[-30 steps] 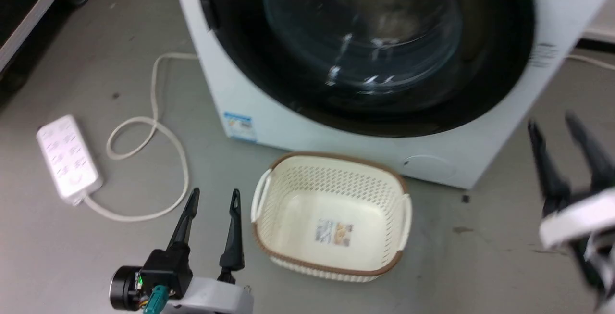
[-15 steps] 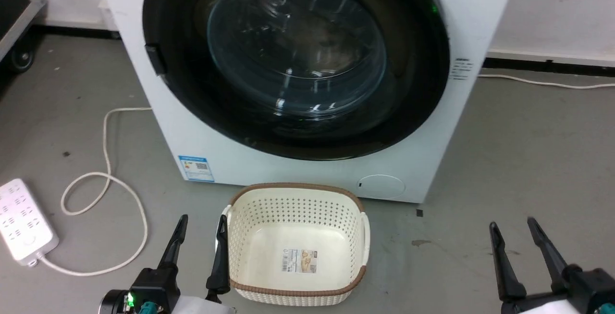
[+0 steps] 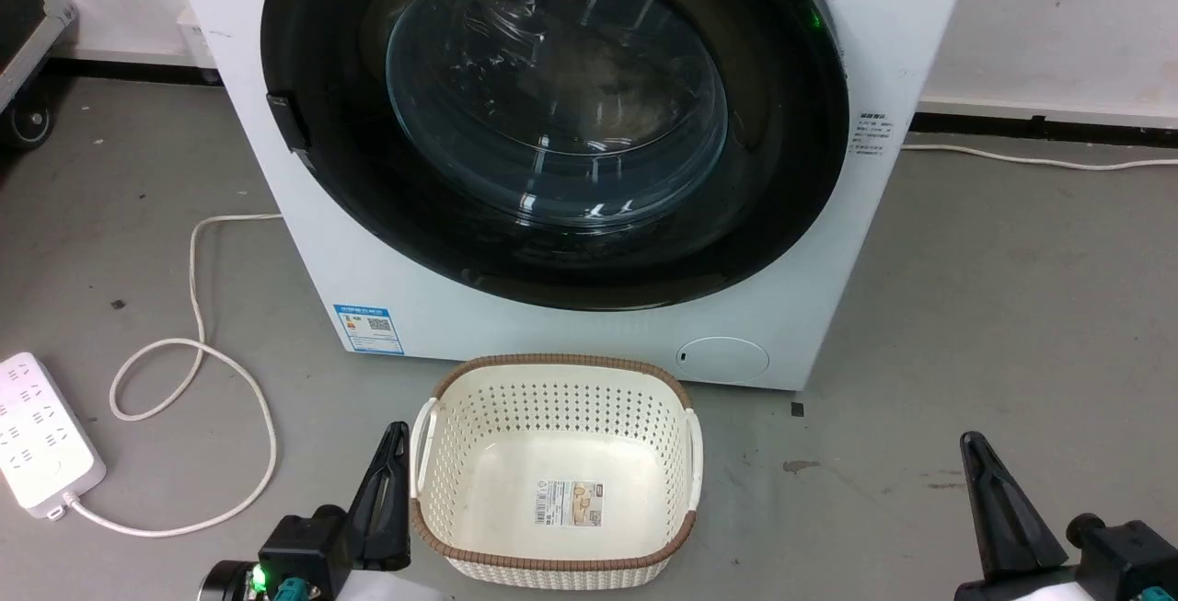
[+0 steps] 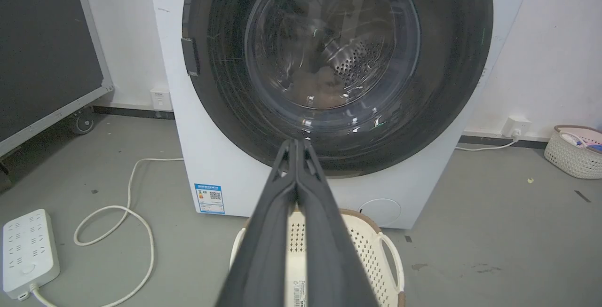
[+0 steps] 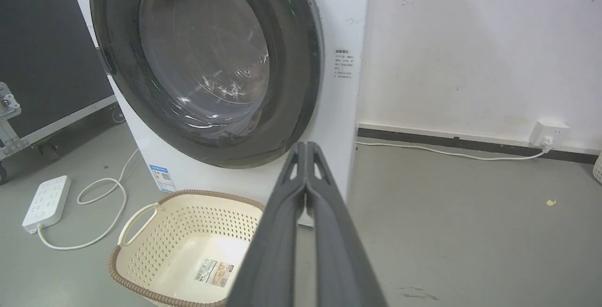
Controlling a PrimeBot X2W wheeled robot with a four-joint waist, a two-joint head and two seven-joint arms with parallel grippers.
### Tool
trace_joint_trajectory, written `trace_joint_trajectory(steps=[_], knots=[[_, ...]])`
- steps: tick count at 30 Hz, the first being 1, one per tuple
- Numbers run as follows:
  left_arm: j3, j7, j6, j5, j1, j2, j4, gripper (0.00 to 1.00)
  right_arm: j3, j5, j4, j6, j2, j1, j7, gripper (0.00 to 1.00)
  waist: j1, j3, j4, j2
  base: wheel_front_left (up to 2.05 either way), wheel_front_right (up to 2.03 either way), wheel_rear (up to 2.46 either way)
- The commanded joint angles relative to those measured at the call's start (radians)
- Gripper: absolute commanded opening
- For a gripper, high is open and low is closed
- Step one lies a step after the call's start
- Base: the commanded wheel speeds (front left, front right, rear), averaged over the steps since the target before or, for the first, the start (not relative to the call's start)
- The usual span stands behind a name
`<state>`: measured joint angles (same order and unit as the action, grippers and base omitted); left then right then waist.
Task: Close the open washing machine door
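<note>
Left gripper [image 3: 396, 440] sits at the lower left of the head view, its two dark fingers pressed together into a single wedge, the tip near the left handle of the cream perforated basket [image 3: 552, 361]; the left wrist view shows the fingers meeting with nothing between them. Right gripper [image 3: 975, 443] hangs at the lower right over the grey floor [image 3: 994, 306], well apart from the basket, and its own wrist view shows its fingers likewise pressed together and empty. Ahead stands the white washing machine [image 3: 589, 339], and the washing machine door [image 3: 552, 113] lies flat against its front, the glossy black rim ringing the bulging glass, with a small dark catch [image 3: 287, 127] on the rim's left edge. A blue label sticker [image 3: 368, 329] sits low on the machine's left front. The basket stands on the floor just in front of the machine. A white power strip [image 3: 41, 435] lies on the floor to the left, its pale cord [image 3: 193, 279] looping toward the machine.
</note>
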<state>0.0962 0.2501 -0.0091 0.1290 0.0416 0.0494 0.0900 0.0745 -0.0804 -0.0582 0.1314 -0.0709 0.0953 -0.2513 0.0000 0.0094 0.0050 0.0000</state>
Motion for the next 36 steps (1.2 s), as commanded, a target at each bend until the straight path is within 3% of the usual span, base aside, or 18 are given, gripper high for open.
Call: trace_joint_trajectory(steps=[1,36], knots=[[-0.002,-0.004,0.0,-0.005,-0.002,0.0,-0.003,0.0,-0.002,0.001,0.002,0.0,0.001,-0.004,0.005,0.0,0.0,0.0,0.0,0.0,0.0,0.0,0.0],[-0.033,-0.084,0.003,-0.045,-0.015,0.0,-0.031,0.0,-0.025,0.027,0.02,0.0,0.007,-0.033,0.085,0.0,0.0,-0.003,-0.002,0.0,0.0,0.0,0.0]])
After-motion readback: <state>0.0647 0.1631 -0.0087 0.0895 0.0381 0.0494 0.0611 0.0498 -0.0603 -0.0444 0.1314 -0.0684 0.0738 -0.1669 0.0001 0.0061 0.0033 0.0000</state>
